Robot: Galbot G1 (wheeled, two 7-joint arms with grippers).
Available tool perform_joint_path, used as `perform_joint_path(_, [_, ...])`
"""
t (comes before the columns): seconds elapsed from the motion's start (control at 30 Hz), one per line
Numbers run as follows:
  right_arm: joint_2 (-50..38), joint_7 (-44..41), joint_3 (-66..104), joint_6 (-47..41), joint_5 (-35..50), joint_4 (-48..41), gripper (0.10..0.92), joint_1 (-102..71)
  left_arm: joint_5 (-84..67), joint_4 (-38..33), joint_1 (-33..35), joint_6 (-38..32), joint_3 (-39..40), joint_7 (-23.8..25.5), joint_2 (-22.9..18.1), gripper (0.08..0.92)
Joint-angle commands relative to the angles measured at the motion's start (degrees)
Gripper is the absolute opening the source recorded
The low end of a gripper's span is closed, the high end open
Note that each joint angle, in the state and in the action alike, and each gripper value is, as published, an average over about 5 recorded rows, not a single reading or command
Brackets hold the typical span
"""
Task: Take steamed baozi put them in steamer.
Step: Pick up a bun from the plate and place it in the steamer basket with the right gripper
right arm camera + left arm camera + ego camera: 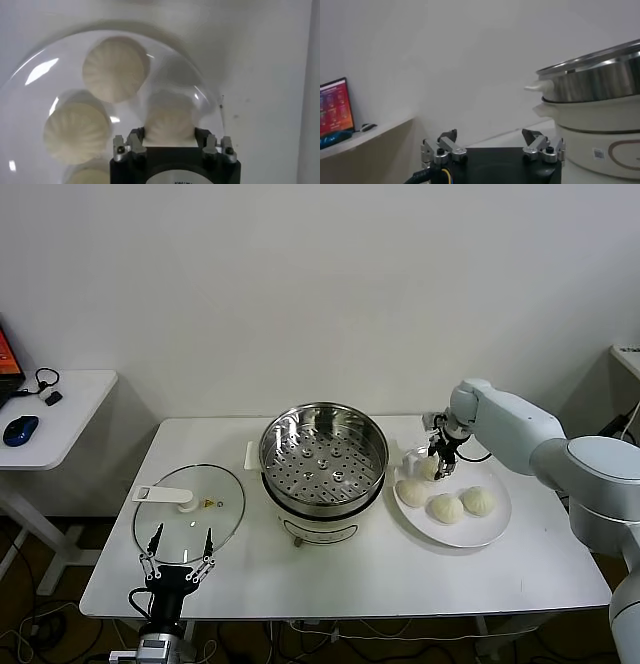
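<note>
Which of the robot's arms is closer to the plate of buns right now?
The right. Its end effector is down over the plate, fingers on either side of the farthest bun. The left end effector sits at the table's near-left edge by the glass lid, across the steamer.

- White table before a plain pale wall
- Flat glass lid with white handle lies on the table's left part; near its left edge
- Large white plate on the table's right part
- Side desk at far left; blue mouse on it; laptop screen lit at the edge; dark cable beside
</note>
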Motion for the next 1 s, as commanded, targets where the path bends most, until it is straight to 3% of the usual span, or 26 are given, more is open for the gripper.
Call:
perform_joint_path(0.03, [-1.93,-0.39,-3.43,1.13,1.02,3.98,0.670,4.04,0.03,-0.20,0.10,-0.02,-0.13,-0.05,-2.80,0.823])
perform_joint_path(0.47, [-6.37,-0.76,-21.92,12.56,10.48,24.91,0.659,28.11,0.11,-0.84,0.59,0.09,-0.17,-0.47,-2.80,0.823])
perform_joint_path(0.73, [-4.05,0.33,-29.31,29.71,19.31,30.12,0.634,36.93,0.29,-1.38,1.31,0.12,-0.37,-1.28,-2.80,0.823])
perform_joint_path(1.0, [4.51,-0.06,-29.14,42.95,18.77,28.37,0.620,38.87,0.95,-1.18,1.20,0.29,-0.01,-1.59,-2.80,0.823])
